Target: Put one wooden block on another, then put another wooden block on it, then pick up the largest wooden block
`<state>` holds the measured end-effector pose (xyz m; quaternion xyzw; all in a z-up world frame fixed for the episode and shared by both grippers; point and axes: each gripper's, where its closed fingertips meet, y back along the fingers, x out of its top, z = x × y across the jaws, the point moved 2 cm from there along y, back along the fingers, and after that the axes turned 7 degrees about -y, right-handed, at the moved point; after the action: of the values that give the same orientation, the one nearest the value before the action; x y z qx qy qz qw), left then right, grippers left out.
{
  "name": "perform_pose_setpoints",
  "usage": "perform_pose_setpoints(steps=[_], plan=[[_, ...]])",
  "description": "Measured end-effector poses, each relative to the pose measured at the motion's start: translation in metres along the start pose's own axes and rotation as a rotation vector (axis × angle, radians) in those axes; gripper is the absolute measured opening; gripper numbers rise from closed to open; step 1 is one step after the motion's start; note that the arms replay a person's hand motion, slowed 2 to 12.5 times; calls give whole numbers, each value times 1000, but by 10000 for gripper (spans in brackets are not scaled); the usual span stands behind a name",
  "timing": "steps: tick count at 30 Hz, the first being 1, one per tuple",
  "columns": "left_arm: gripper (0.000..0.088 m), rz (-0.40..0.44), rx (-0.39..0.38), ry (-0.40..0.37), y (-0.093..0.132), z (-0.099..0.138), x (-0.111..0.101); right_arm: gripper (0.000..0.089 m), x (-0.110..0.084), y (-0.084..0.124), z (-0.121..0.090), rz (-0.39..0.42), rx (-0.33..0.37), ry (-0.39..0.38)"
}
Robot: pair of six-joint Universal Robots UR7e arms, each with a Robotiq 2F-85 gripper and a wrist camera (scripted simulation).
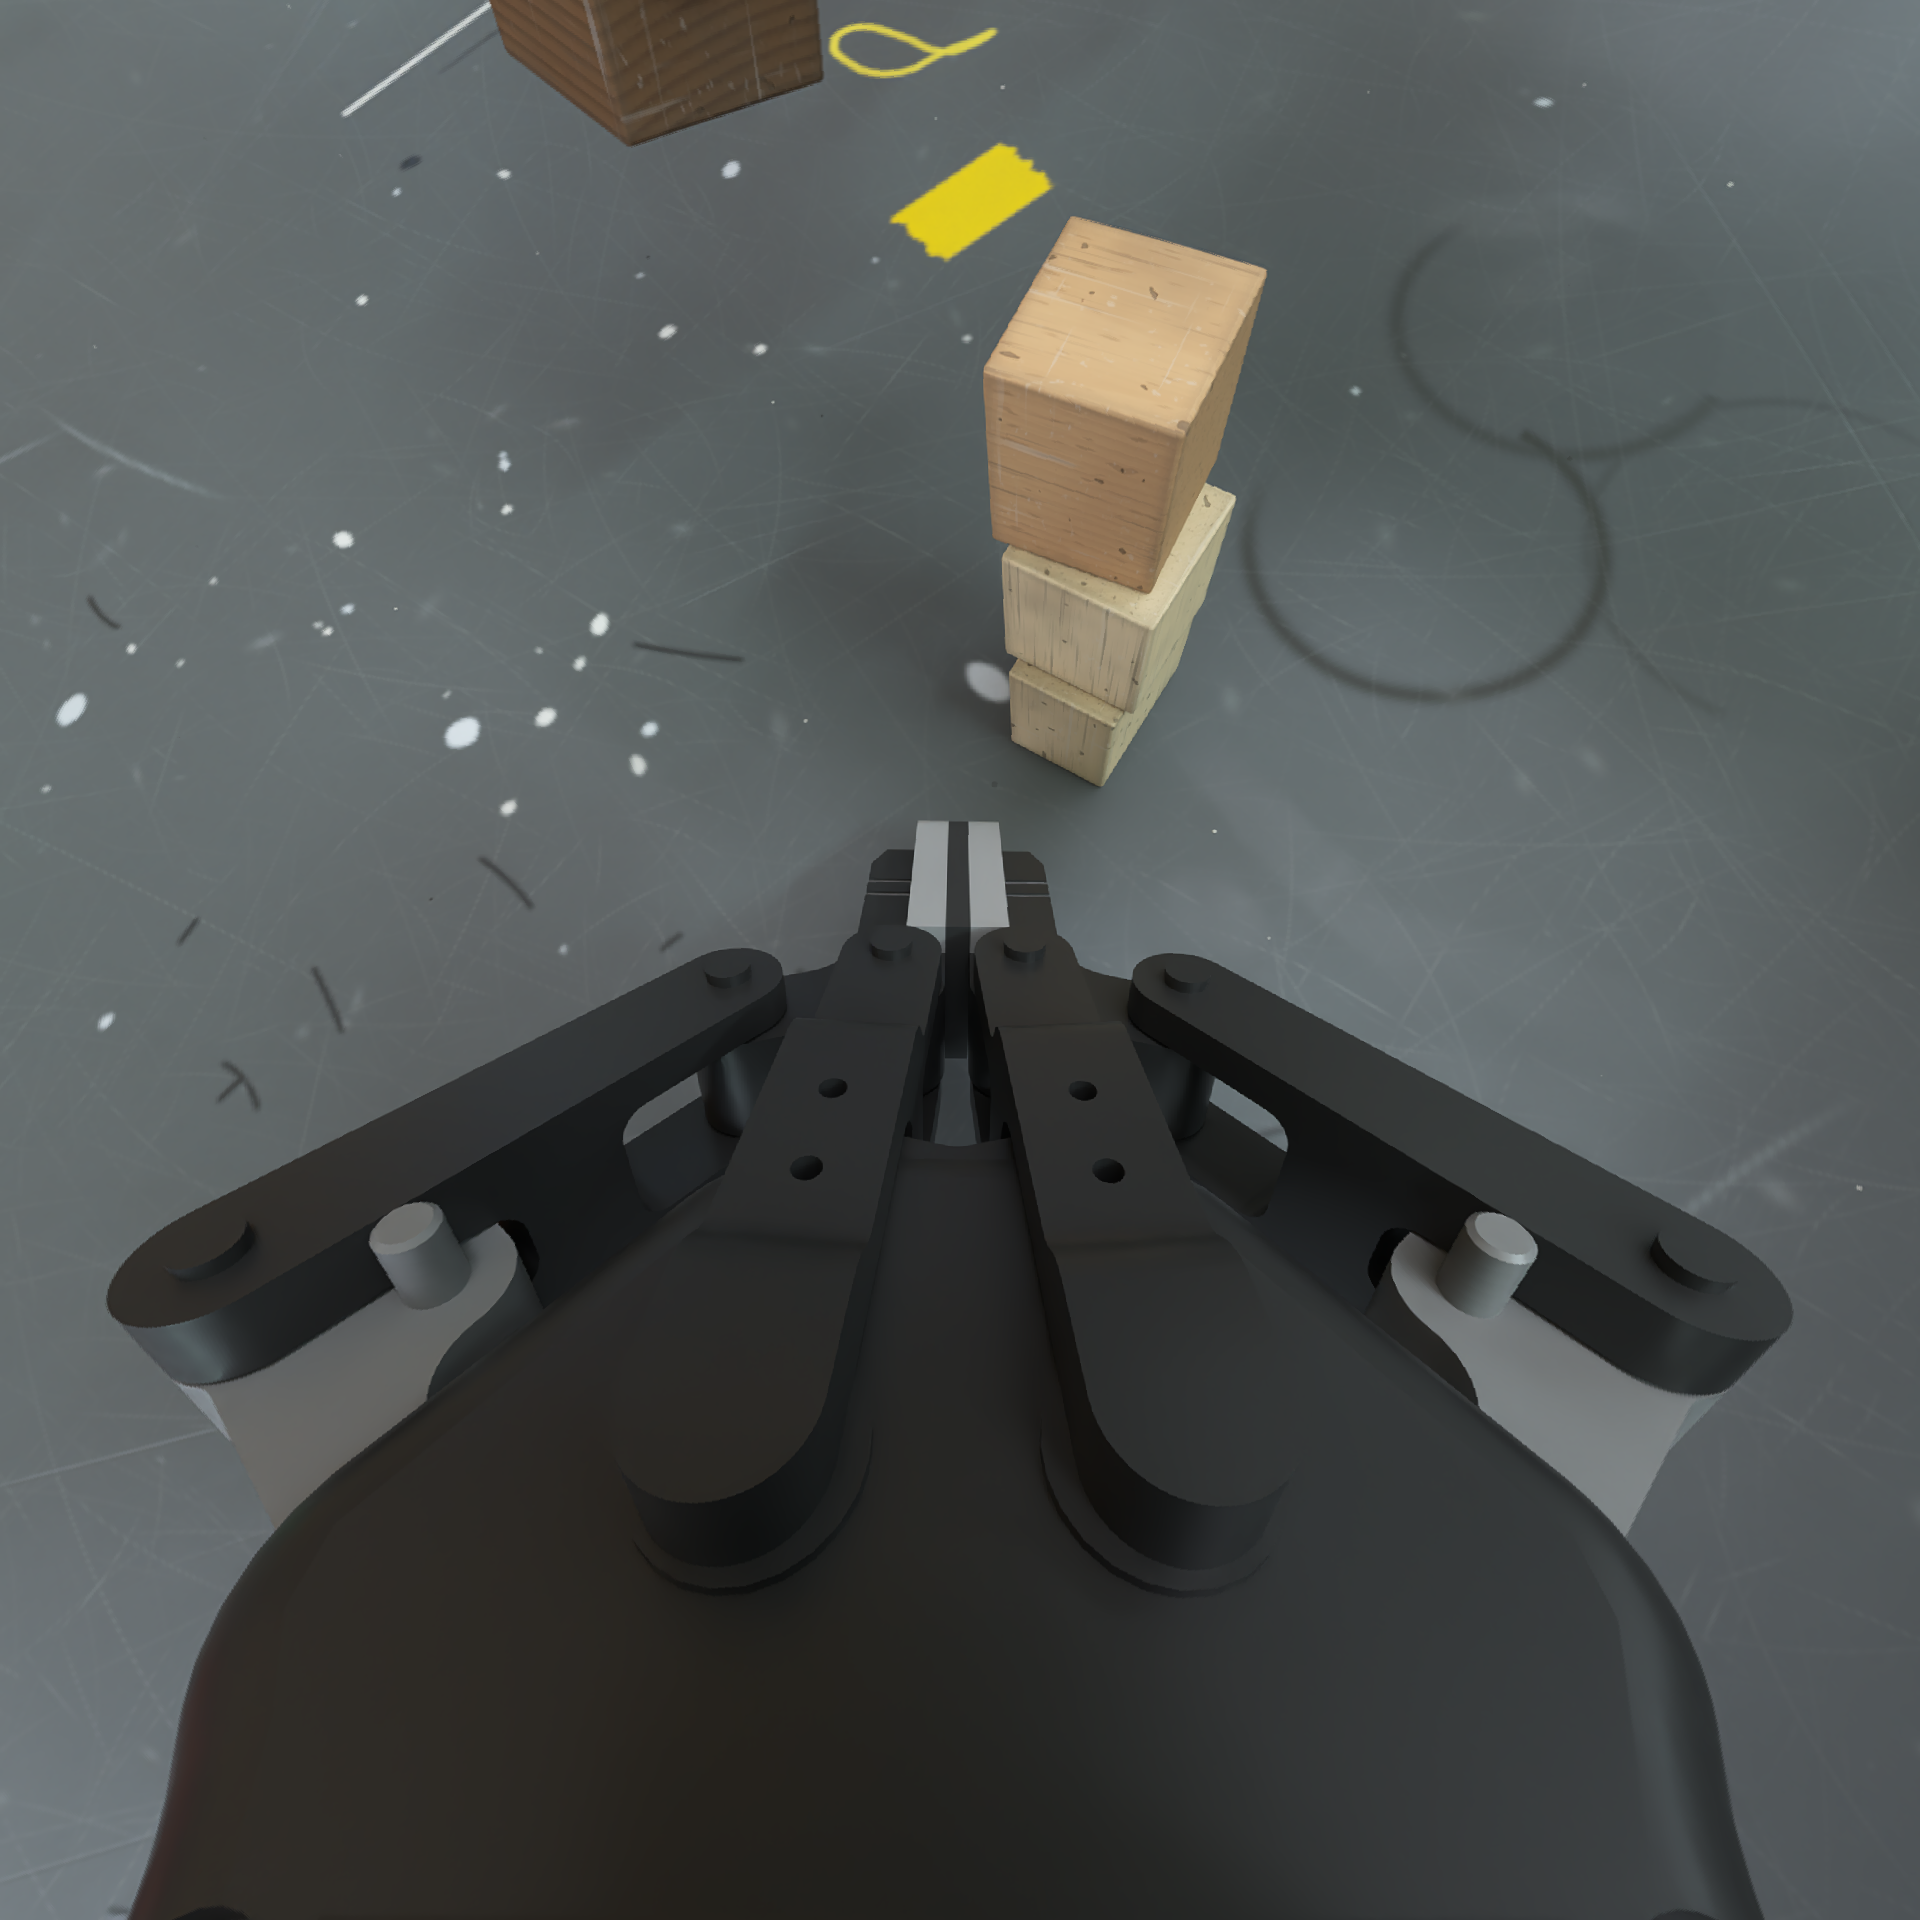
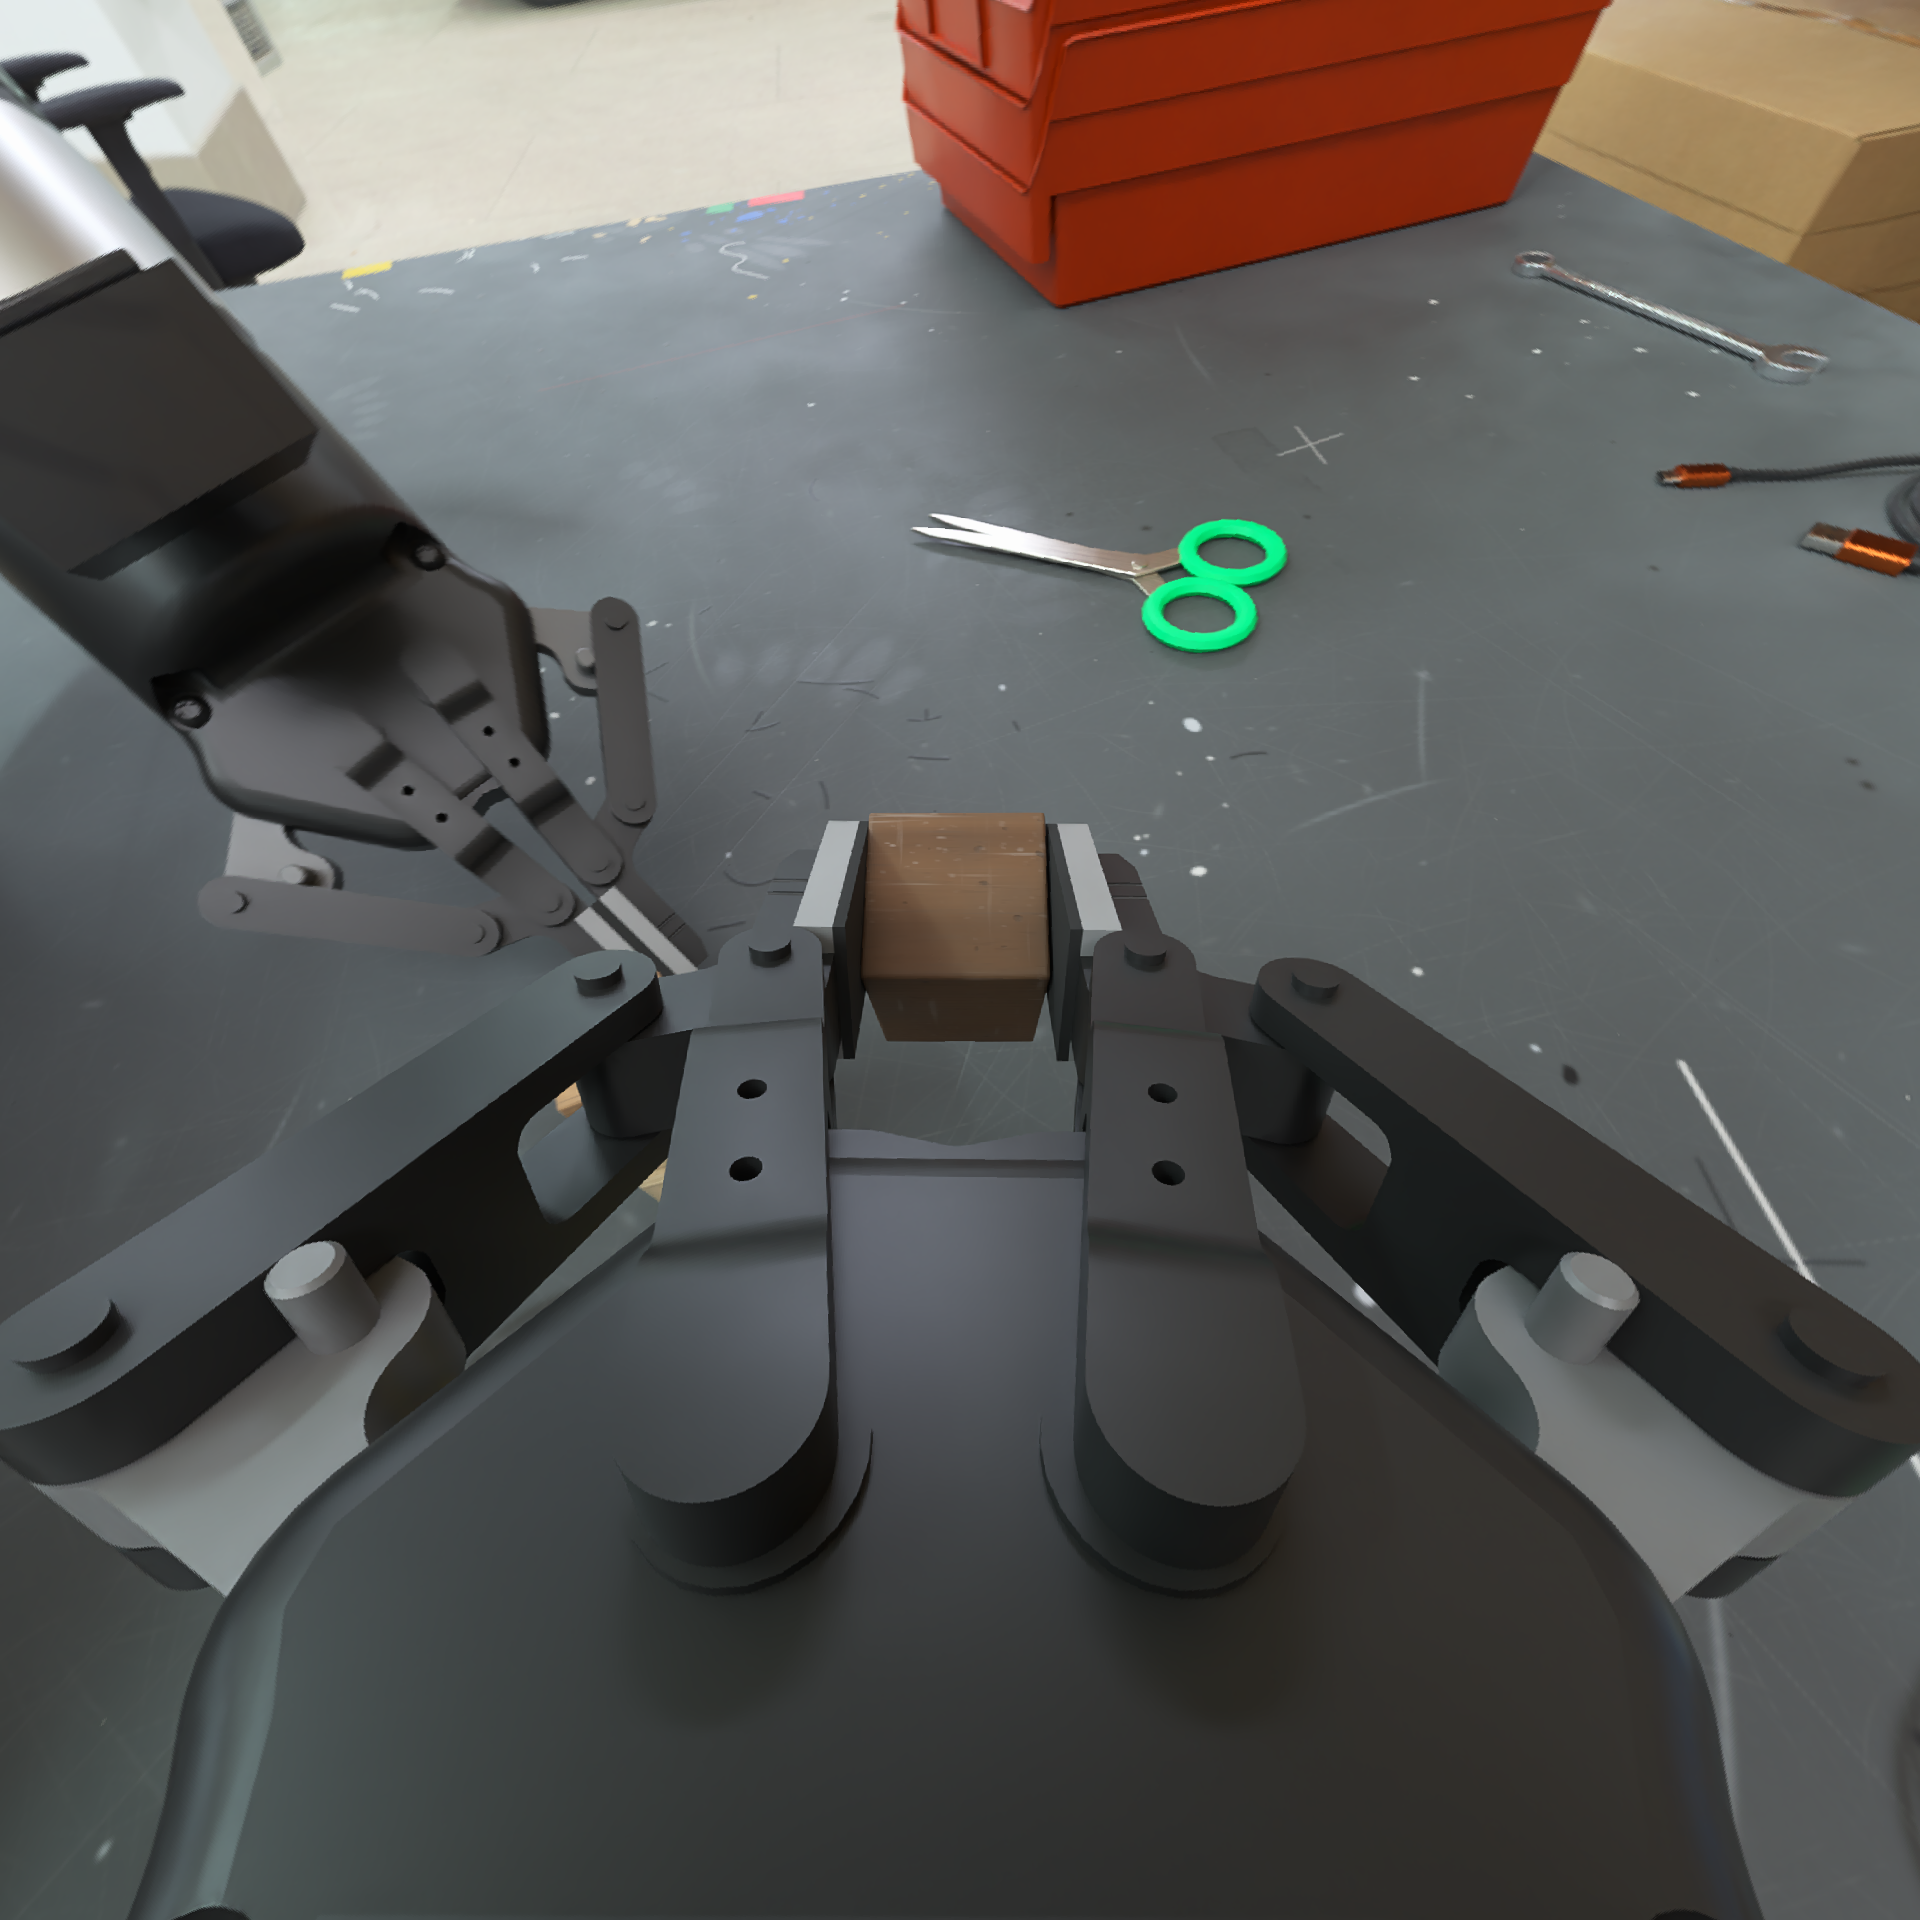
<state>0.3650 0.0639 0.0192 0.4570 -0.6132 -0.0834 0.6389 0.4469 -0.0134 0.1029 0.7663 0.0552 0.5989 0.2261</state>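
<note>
The dark grey table, scuffed and flecked with white paint, spreads under both my arms. At its far edge sits a stack of glossy orange-red bins, with cardboard boxes to the far right.

My right gripper is clamped on the dark brown wooden block, which I judge to be the largest: the grey pads press flat against its two side faces. From my left wrist view that same block shows at the far left, apparently clear of the table. To finish well, I should lift straight up with the grip square and firm, keeping clear of my left arm, which sits just to the near left.

My left gripper is empty, its pads closed almost together, hovering near the tower. That tower stands unfinished: a tan block tops a pale block, which rests on a smaller pale block, each slightly offset, sharp-edged and grainy.

Smaller things lie far off: a steel wrench, green-handled scissors, copper-ended cables, and a strip of yellow tape.
</note>
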Motion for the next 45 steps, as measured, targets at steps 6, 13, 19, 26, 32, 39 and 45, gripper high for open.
perform_pose_setpoints(steps=[6,13,19,26,32,39,45], plan=[[0,0,-2,2,0,0,0,289,5,3,-12,-37,26,78],[0,1,-3,4,0,0,0,289,8,3,-34,-79,105,140],[0,1,-3,3,0,0,0,289,9,4,-47,-102,143,190],[0,1,-3,3,0,0,0,289,9,4,-60,-126,182,236],[0,1,-3,3,0,0,0,289,7,4,-68,-151,215,259],[0,1,-3,3,0,0,0,289,3,3,-72,-179,232,278],[0,1,-3,4,0,0,0,289,0,2,-73,-204,235,289]])
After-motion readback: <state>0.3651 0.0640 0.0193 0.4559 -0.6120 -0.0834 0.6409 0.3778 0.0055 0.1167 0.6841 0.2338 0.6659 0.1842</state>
